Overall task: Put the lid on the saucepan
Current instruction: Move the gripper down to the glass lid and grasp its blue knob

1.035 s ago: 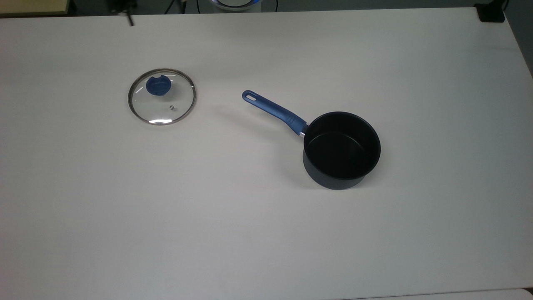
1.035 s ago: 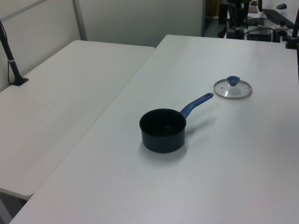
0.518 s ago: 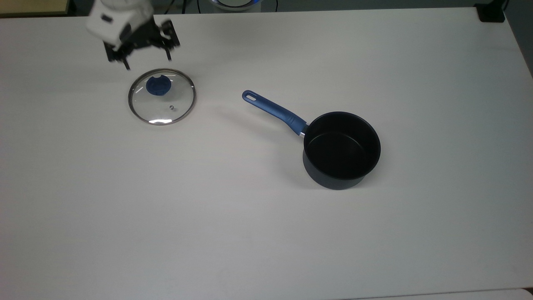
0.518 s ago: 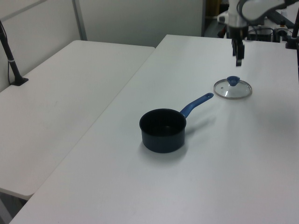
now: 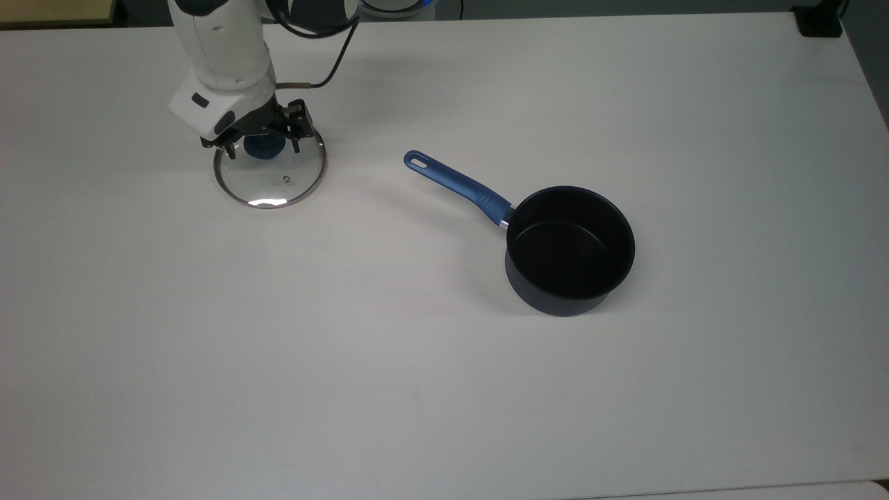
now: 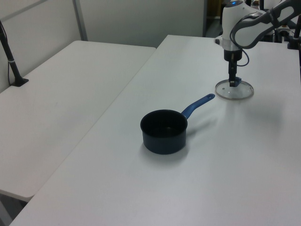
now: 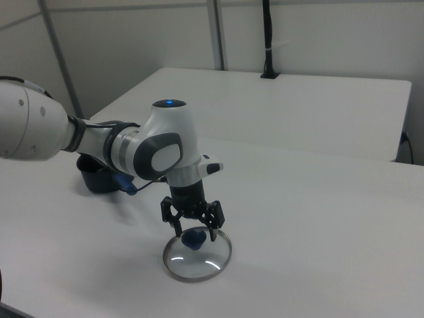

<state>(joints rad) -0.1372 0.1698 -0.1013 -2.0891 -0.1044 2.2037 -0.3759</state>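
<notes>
The lid [image 5: 274, 182], clear glass with a metal rim, lies flat on the white table at the top view's upper left. My gripper [image 5: 262, 147] stands open and low over it, one finger on each side of the blue knob [image 5: 264, 148]. In the right view the gripper [image 7: 195, 233] straddles the knob [image 7: 195, 237] over the lid [image 7: 197, 258]. The dark navy saucepan [image 5: 569, 250] stands upright and apart at the top view's right of centre, with its blue handle [image 5: 458, 186] pointing toward the lid. The left view has the saucepan [image 6: 164, 131] in front and the lid [image 6: 234, 92] behind, under the gripper [image 6: 232, 83].
A second white table [image 6: 61, 94] adjoins on the left view's left, with a black post [image 6: 11, 61] clamped at its edge. A black block [image 5: 819, 21] sits at the top view's upper right corner. A cable [image 5: 326, 73] hangs from the arm [image 5: 222, 55].
The arm came in from the top view's upper left and lowered over the lid, bringing its open fingers around the knob. Lid and saucepan have not moved.
</notes>
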